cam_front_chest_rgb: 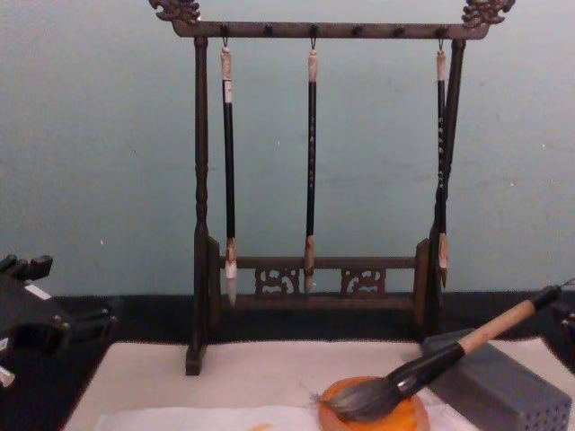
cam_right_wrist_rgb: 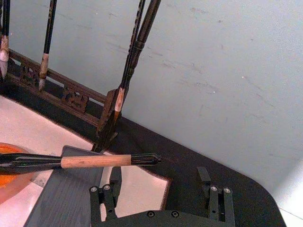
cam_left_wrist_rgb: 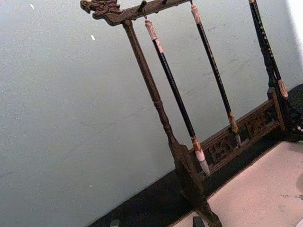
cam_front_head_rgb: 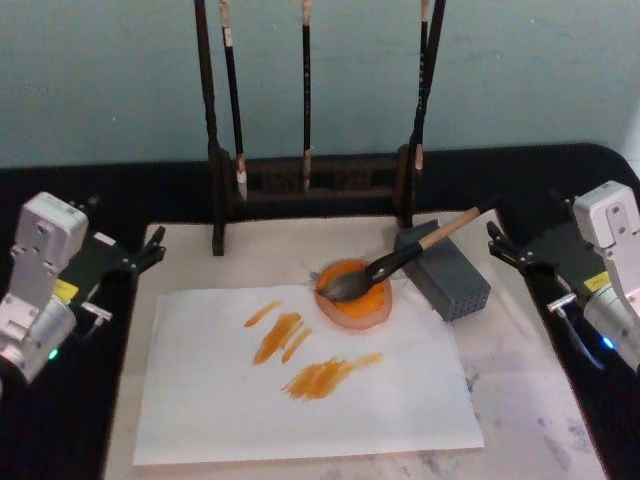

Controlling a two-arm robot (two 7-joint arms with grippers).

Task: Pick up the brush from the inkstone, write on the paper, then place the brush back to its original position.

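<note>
Brush (cam_front_head_rgb: 405, 262) is lying with its tuft in the inkstone (cam_front_head_rgb: 350, 310), shaft leaning on the grey block (cam_front_head_rgb: 455, 282) just right of the inkstone. Paper (cam_front_head_rgb: 300, 400), streaked orange, is touching the inkstone's near side. Left gripper (cam_front_head_rgb: 152, 252) is hovering well left of the inkstone, right gripper (cam_front_head_rgb: 505, 245) well right; both jaws are standing open, gripping nothing.

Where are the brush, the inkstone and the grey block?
brush (cam_front_head_rgb: 445, 232), head view, tan wooden shaft
inkstone (cam_front_head_rgb: 347, 317), head view, front rim
grey block (cam_front_head_rgb: 448, 268), head view, top face
</note>
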